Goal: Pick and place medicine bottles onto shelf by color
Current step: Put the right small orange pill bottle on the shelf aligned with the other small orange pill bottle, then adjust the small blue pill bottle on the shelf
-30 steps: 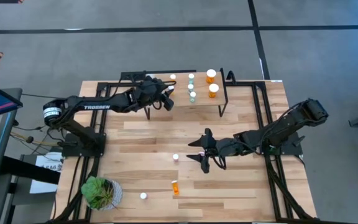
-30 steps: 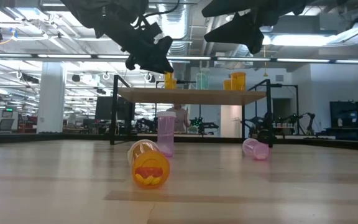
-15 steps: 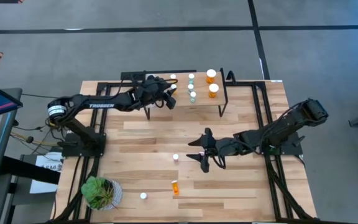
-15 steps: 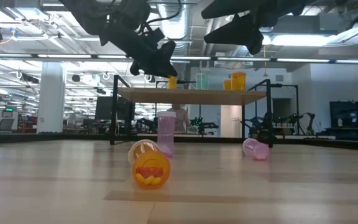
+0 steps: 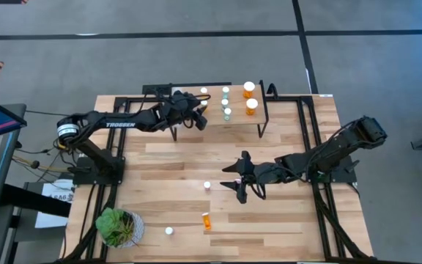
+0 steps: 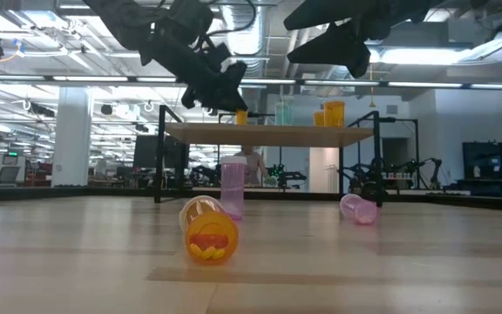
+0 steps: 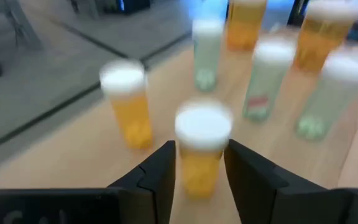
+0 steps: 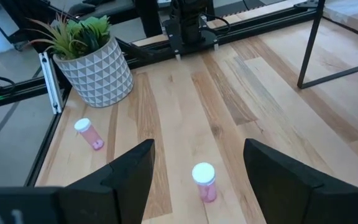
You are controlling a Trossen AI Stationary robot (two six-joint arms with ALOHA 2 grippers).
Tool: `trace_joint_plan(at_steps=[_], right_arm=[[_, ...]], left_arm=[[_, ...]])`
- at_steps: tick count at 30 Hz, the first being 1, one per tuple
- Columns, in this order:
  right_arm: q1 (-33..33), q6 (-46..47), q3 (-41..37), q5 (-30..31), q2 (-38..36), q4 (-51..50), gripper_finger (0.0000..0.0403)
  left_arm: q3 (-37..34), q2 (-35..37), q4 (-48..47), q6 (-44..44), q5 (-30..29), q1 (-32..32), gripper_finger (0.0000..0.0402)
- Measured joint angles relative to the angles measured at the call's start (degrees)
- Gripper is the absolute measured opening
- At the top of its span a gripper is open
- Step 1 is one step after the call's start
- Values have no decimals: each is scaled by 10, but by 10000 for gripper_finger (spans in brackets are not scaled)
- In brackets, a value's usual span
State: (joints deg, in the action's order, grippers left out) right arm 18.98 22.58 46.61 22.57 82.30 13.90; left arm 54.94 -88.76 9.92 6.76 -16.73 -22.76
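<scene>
Plant [image 5: 119, 226] in its patterned pot sits at the table's near left corner. Left gripper [image 7: 199, 163] is over the shelf [image 5: 234, 121], its fingers [image 7: 160, 171] closed around a small orange bottle [image 7: 199, 149] with a white cap. Beside it on the shelf stand another orange bottle [image 7: 127, 105], pale green bottles [image 5: 226, 102] and two wider orange ones [image 5: 250, 97]. Down on the table, a pink bottle [image 8: 204, 180] stands upright, an orange one [image 5: 206, 220] lies on its side, another pink bottle [image 8: 88, 134] stands near the plant. Right gripper [image 8: 197, 163] hovers partly open over a third pink bottle, lying on its side.
</scene>
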Motion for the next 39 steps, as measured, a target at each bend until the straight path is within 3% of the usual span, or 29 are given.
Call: trace_joint_plan(at_steps=[15,26,33,39], right_arm=[[0,0,0,0,0,-1,270],[0,-2,-1,4,5,-1,270],[2,-35,0,77,5,-24,270],[16,-22,0,186,5,-79,270]], left_arm=[[-1,6,-8,2,11,1,191],[0,94,-50,-2,11,26,198],[1,146,-38,-74,50,89,193],[-11,138,2,-128,-30,187,175]])
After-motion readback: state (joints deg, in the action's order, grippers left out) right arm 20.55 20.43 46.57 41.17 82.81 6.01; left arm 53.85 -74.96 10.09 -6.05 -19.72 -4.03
